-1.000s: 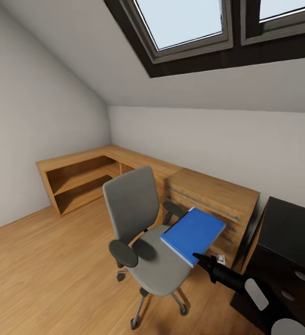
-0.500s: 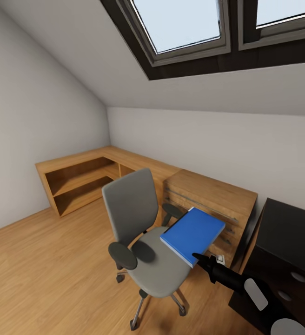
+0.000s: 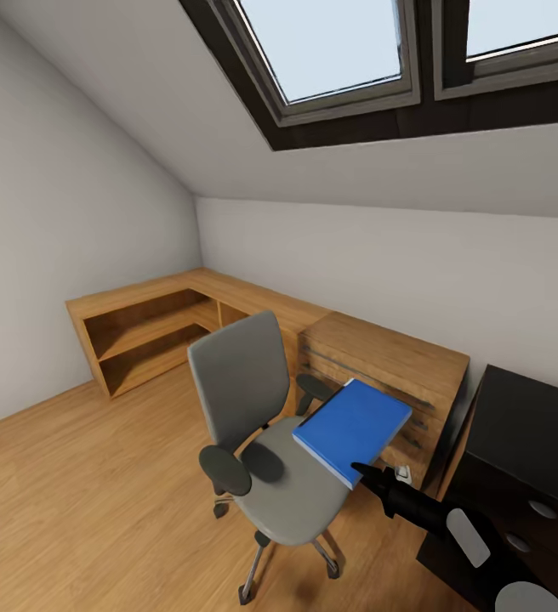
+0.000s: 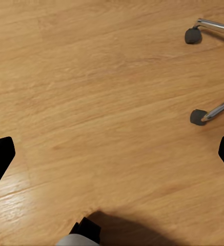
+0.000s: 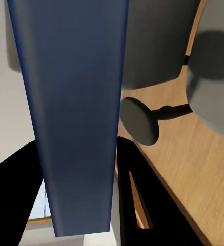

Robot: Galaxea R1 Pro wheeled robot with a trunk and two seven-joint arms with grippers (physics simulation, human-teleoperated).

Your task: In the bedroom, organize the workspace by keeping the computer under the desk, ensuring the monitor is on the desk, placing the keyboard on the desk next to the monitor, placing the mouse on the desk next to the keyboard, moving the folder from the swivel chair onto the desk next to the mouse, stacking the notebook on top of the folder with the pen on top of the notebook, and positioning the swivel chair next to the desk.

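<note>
The grey swivel chair [image 3: 266,433] stands mid-room on its chrome star base, seat facing me. The blue folder [image 3: 353,427] hangs tilted just above the seat's right edge, with my right gripper [image 3: 366,472] shut on its near corner. In the right wrist view the folder [image 5: 73,102] runs between the two black fingers [image 5: 137,189] of the right gripper [image 5: 78,197], and a chair armrest [image 5: 139,120] lies beyond. The black desk [image 3: 526,416] with round-knobbed drawers fills the lower right corner. My left gripper [image 4: 112,156] is open over bare floor near two chair casters [image 4: 196,117].
Low wooden shelving [image 3: 143,327] runs along the far walls into a wooden drawer unit [image 3: 390,361] behind the chair. Skylight windows [image 3: 338,47] sit in the sloped ceiling. Open wooden floor [image 3: 83,484] lies to the left of the chair.
The head view has shifted slightly, showing a little more of the desk. The folder stays in my right gripper in the same place, and the chair has not visibly moved.
</note>
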